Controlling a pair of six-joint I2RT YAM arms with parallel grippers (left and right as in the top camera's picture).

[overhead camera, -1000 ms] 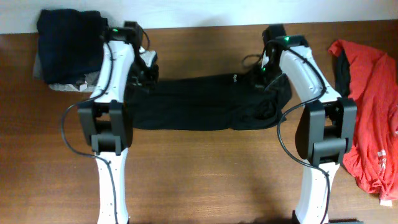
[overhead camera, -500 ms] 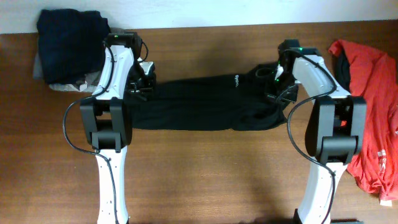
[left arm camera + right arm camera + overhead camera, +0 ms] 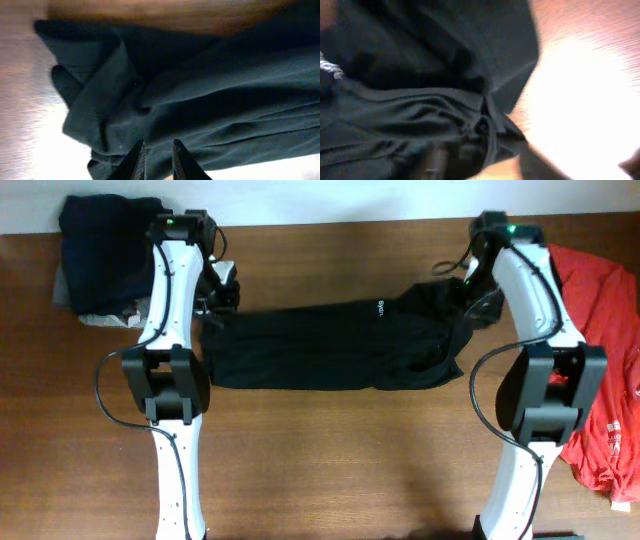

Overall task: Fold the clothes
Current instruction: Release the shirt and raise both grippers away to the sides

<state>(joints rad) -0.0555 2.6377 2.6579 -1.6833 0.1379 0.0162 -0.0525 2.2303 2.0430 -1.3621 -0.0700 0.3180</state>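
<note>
The black garment (image 3: 330, 345) lies stretched across mid-frame, its bunched left end free below the left gripper's (image 3: 155, 161) narrow jaws, while the right gripper (image 3: 477, 300) gapes empty at its right end.

Brown wood table (image 3: 330, 470): black garment (image 3: 320, 350) spread across ctr, navy pile (image 3: 105, 240) upper left, red garment (image 3: 600, 310) at right edge.

The black garment (image 3: 330, 345) is plain, with small white lettering (image 3: 381, 306). The red garment (image 3: 600, 330) has a white print. The navy garment (image 3: 105, 240) lies on a grey garment (image 3: 100, 318). The table (image 3: 330, 460) is brown wood grain. The arms (image 3: 165, 300) are white and black.
</note>
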